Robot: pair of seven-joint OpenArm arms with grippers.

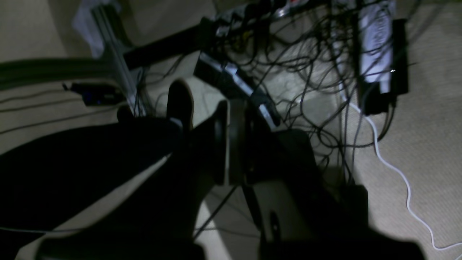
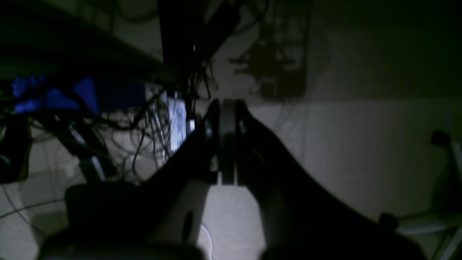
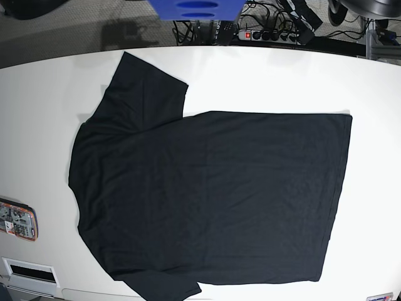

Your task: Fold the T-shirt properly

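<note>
The black T-shirt [image 3: 207, 194] lies spread flat on the white table [image 3: 37, 113] in the base view, collar end to the left, hem to the right, one sleeve at the top left and one at the bottom. Neither gripper shows in the base view. In the left wrist view my left gripper [image 1: 232, 108] has its jaws together with nothing between them, over the floor. In the right wrist view my right gripper [image 2: 223, 104] is also shut and empty, over the floor. The shirt shows in neither wrist view.
An orange-edged object [image 3: 17, 221] and a white box [image 3: 28, 273] sit at the table's left front edge. Behind the table are a blue object [image 3: 197, 7] and a power strip [image 3: 263, 32]. Tangled cables [image 1: 306, 72] cover the floor below my left gripper.
</note>
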